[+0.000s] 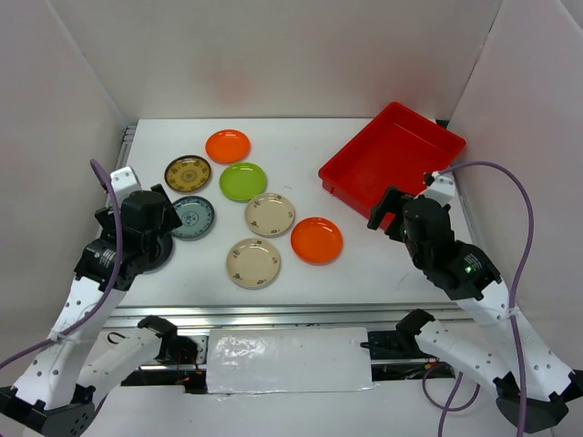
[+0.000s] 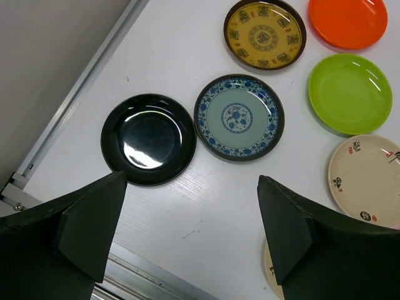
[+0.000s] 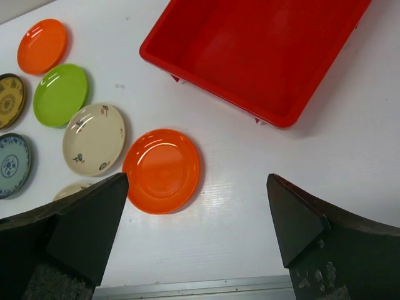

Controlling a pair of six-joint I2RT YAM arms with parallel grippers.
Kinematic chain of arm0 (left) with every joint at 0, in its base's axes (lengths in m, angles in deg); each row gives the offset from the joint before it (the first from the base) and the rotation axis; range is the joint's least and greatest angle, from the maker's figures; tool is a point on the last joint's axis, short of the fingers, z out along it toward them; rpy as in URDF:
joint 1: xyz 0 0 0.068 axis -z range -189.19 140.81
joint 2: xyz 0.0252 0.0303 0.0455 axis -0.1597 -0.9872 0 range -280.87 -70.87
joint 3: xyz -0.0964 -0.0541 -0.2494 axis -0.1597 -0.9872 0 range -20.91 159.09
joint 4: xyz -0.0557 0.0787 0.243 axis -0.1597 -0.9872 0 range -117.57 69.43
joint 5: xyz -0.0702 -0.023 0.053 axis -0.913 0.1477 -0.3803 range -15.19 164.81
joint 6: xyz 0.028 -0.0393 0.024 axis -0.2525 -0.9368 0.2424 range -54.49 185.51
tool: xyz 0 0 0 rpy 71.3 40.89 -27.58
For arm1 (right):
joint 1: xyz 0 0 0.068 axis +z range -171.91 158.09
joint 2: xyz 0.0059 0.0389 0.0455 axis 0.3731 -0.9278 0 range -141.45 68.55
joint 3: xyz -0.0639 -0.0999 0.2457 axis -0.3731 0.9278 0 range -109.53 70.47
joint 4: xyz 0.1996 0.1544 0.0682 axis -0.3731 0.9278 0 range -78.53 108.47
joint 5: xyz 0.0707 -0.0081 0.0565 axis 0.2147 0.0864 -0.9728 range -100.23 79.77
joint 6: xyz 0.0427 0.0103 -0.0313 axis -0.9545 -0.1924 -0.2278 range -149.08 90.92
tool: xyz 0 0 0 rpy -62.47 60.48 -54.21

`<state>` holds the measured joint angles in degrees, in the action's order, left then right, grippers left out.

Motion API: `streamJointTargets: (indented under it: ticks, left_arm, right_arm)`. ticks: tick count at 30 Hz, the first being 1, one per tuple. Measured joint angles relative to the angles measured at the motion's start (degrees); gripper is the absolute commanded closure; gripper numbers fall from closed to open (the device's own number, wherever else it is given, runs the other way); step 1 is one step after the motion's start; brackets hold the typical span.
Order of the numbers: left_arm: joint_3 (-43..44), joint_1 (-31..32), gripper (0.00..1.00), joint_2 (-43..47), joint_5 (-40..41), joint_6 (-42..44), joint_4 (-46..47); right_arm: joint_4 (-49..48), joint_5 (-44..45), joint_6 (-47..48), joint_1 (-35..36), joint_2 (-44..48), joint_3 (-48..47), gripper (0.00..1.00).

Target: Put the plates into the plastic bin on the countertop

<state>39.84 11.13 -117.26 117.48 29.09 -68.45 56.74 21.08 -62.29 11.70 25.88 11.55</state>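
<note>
Glossy round plates (image 1: 243, 181), shallow red bin (image 1: 392, 150)

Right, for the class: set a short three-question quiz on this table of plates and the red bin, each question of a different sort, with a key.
1. Multiple choice: which plate lies nearest the red bin? A) green plate B) orange plate C) teal plate
2. True or false: the bin already holds a plate.
3. Fill in: the left gripper and right gripper both have their jaws ____.
Key: 1 B; 2 false; 3 open.
</note>
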Motion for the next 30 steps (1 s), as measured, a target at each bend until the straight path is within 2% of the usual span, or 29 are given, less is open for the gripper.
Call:
streamJointTargets:
  ticks: [6,10,14,20,27,30]
  left_arm:
    - [0.0,0.0,0.01,0.0,-0.5,0.0,0.0]
    - [0.0,0.0,0.01,0.0,-0.6,0.0,0.0]
    - [0.0,0.0,0.01,0.0,-1.6,0.2,0.3]
    - [-0.1,0.0,0.01,-0.1,-3.4,0.6,1.1]
    - [-0.3,0.0,0.01,-2.0,-6.3,2.1,2.1]
    - [-0.5,0.0,0.01,-2.6,-7.3,2.3,2.3]
  right_arm:
    - [0.0,-1.1,-0.1,0.0,0.7,0.1,0.0]
    - [-3.2,-6.6,0.0,-0.5,1.5,3.3,0.0]
    - [-11.6,-15.7,-2.1,-3.7,0.5,12.8,0.0]
    - [-20.6,-24.2,-8.2,-10.2,-9.3,25.3,0.01]
    - [-34.8,-32.5,-12.5,-13.6,-19.6,30.9,0.09]
    - [-39.7,-34.3,-13.8,-13.4,-25.2,31.2,0.21]
